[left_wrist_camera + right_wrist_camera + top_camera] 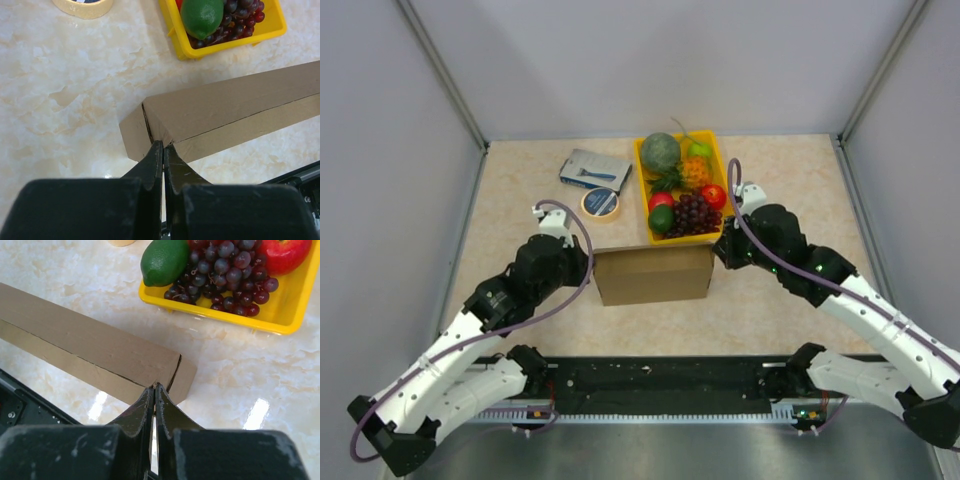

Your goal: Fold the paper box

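Note:
The paper box [652,275] is a plain brown cardboard box standing closed at the table's middle, just in front of the fruit tray. My left gripper [588,262] is at its left end. In the left wrist view the jaws are shut, with the gripper [163,144] pinching the box [225,110] at its near upper corner, where a seam ends. My right gripper [718,252] is at the right end. It is also shut, with the gripper [154,386] pinching the matching corner of the box [90,347].
A yellow fruit tray [641,178] with grapes, lime, apple and melon stands right behind the box, also seen in the left wrist view [225,42] and the right wrist view [280,325]. A tape roll [601,203] and a blue-grey packet [593,168] lie behind left. Grey walls enclose the table.

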